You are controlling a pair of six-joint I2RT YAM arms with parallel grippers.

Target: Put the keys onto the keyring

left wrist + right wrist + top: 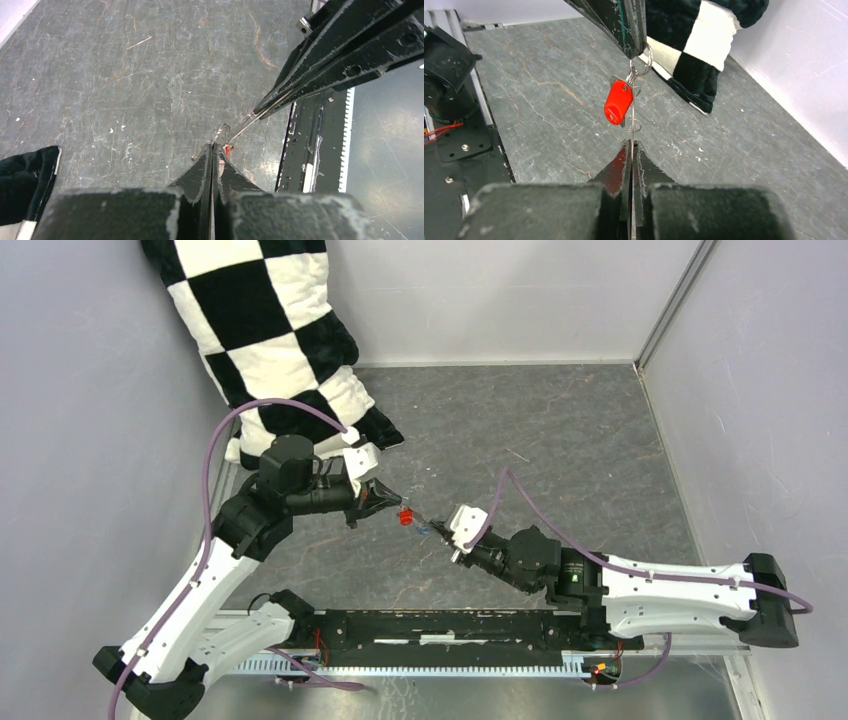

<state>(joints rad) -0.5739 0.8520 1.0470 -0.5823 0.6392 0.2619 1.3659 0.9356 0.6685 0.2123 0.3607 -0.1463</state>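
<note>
The keyring (pixel 631 117) shows as a thin grey band stretched edge-on between my two grippers, above the table. My right gripper (pixel 631 143) is shut on its near end. My left gripper (pixel 214 146) is shut on its far end, where a small metal loop (pixel 223 131) sticks out at the jaw tips. The red key (pixel 617 103) hangs on the band just below the left gripper's tip (pixel 634 49). In the top view the red key (pixel 405 517) sits between the left gripper (pixel 385 503) and right gripper (pixel 441 532), with a small blue key (pixel 423 531) beside the right fingertips.
A black-and-white checkered pillow (pixel 275 330) lies at the back left, close behind the left arm. Grey walls (pixel 760 390) enclose the dark slate table (pixel 560 440). A black rail (pixel 450 630) runs along the near edge between the arm bases.
</note>
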